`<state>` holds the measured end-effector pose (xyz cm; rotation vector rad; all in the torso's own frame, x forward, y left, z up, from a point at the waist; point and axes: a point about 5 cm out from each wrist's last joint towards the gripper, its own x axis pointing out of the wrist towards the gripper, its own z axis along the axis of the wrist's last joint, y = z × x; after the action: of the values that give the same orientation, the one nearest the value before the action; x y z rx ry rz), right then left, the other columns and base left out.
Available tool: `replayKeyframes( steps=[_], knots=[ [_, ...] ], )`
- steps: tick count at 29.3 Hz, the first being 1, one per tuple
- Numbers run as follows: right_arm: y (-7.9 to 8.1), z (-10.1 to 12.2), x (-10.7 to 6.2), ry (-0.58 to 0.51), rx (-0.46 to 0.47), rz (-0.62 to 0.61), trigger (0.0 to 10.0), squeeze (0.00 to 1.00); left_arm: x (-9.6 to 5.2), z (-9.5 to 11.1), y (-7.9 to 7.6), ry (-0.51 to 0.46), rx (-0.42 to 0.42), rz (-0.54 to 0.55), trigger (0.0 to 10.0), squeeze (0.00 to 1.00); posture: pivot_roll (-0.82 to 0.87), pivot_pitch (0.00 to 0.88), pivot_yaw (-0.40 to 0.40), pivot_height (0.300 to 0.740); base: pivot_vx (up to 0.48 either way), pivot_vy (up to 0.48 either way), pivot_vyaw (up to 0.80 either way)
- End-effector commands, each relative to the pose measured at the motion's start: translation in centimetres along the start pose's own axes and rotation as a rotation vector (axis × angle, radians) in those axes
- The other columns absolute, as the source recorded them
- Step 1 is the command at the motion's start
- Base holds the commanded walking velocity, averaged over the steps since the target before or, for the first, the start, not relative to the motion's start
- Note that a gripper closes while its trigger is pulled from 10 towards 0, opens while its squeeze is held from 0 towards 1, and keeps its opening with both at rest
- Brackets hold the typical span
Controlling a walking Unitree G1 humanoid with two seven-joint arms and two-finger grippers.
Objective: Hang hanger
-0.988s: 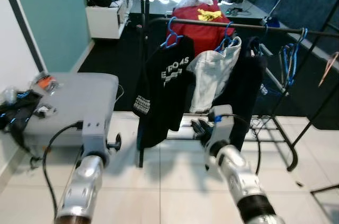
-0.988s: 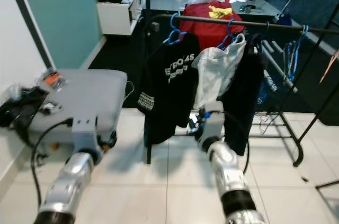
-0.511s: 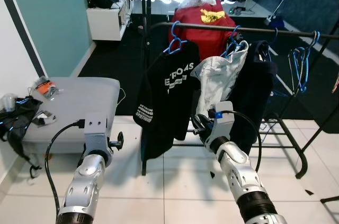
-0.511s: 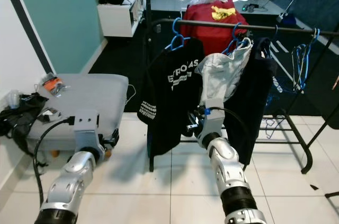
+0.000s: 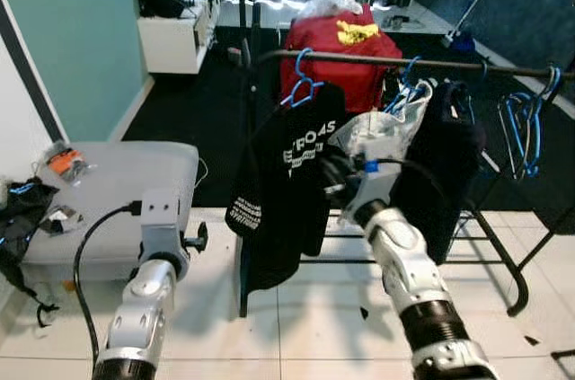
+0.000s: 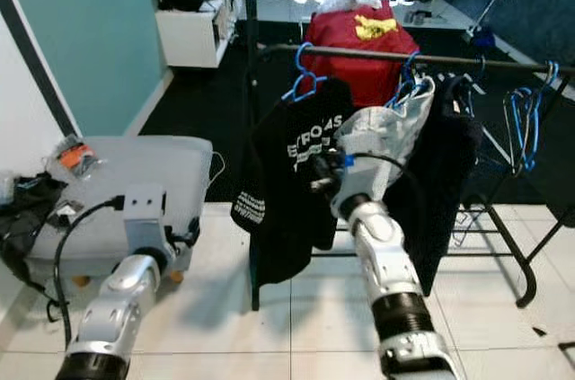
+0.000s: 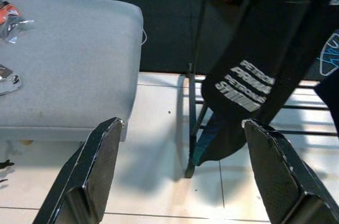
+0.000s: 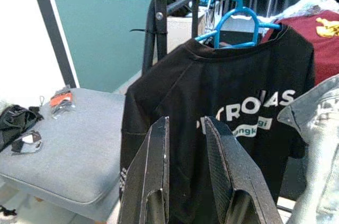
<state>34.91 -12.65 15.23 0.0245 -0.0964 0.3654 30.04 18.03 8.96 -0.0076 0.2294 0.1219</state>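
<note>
A dark metal clothes rack (image 5: pixel 422 63) is seen standing on the white tiled floor (image 5: pixel 296 326), with its horizontal rail carrying several garments. At the rail's left end a black T-shirt with white lettering (image 5: pixel 287 182) is hung on a blue plastic hanger (image 5: pixel 304 83); beside it a pale grey garment (image 5: pixel 382 133) and a dark garment (image 5: pixel 449 164) are hung, and near the right end a cluster of bare blue hangers (image 5: pixel 526 119) is seen. A red cloth-covered heap with a yellow patch (image 5: pixel 346 48) lies behind the rail. The right gripper (image 8: pixel 185 181) is raised close in front of the black T-shirt, just below its lettering, with its two fingers nearly together and nothing clamped between them. The left gripper (image 7: pixel 180 171) is held low over the floor, its fingers wide apart and empty. A grey padded bench (image 5: pixel 117 191) stands to the left of the rack, with small packets (image 5: pixel 63 163) at its left edge. A white cabinet (image 5: pixel 175 34) stands by the teal wall (image 5: pixel 81 30).
</note>
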Motion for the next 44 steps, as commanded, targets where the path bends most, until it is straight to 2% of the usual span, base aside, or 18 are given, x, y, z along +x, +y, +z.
replayKeyframes(
  steps=[1,17,18,20,21,24,25,40,42,43,44],
  knots=[
    [-0.5,0.1,-0.2,0.006,-0.011,-0.014,10.0,0.00,0.0,-0.1,-0.2,0.009,0.003,-0.008,10.0,0.00,-0.09,0.000,-0.051,0.740,0.292,0.000,0.00],
    [-0.9,0.4,-0.1,-0.003,-0.020,-0.042,10.0,0.00,-0.1,-0.1,0.0,0.009,0.003,-0.007,10.0,0.00,-0.08,0.000,-0.051,0.740,0.298,0.000,0.00],
    [-1.8,0.5,-0.2,-0.007,-0.034,-0.105,10.0,0.00,0.0,-0.1,-0.1,0.009,0.004,-0.012,10.0,0.00,-0.09,0.000,-0.047,0.740,0.300,0.000,0.00],
    [-2.3,0.6,-0.3,-0.010,-0.038,-0.140,10.0,0.00,0.0,-0.1,-0.1,0.008,0.004,-0.015,10.0,0.00,-0.09,0.000,-0.047,0.740,0.300,0.000,0.00],
    [-2.6,0.7,-0.4,-0.015,-0.031,-0.156,10.0,0.19,0.1,-0.1,-0.2,0.008,0.005,-0.017,10.0,0.00,-0.09,0.000,-0.048,0.740,0.300,0.000,0.00],
    [-2.8,0.9,-0.5,-0.025,-0.021,-0.165,10.0,0.19,0.1,-0.1,-0.2,0.007,0.005,-0.018,10.0,0.00,-0.09,0.000,-0.048,0.740,0.300,0.000,0.00],
    [-2.8,1.1,-0.5,-0.039,-0.013,-0.166,10.0,1.00,0.1,-0.1,-0.1,0.006,0.006,-0.018,10.0,0.00,-0.08,0.000,-0.047,0.740,0.300,0.000,0.00],
    [-3.1,2.0,-0.3,-0.080,-0.049,-0.206,10.0,1.00,0.0,-0.1,-0.1,0.002,0.006,-0.019,10.0,0.00,-0.08,0.000,-0.049,0.740,0.298,0.000,0.00],
    [-3.1,2.3,-0.2,-0.086,-0.050,-0.208,10.0,0.31,0.0,-0.1,-0.1,0.001,0.006,-0.016,10.0,0.00,-0.09,0.000,-0.049,0.740,0.129,0.000,0.00],
    [-3.1,2.4,-0.2,-0.090,-0.049,-0.204,10.0,0.31,0.0,-0.1,-0.1,0.000,0.007,-0.015,10.0,0.00,-0.08,0.000,-0.048,0.740,0.000,0.000,0.00],
    [-3.0,2.5,-0.1,-0.095,-0.045,-0.198,10.0,0.10,0.0,-0.1,0.0,0.000,0.007,-0.013,10.0,0.00,-0.08,0.000,-0.048,0.740,0.000,0.000,0.00]
  ],
)
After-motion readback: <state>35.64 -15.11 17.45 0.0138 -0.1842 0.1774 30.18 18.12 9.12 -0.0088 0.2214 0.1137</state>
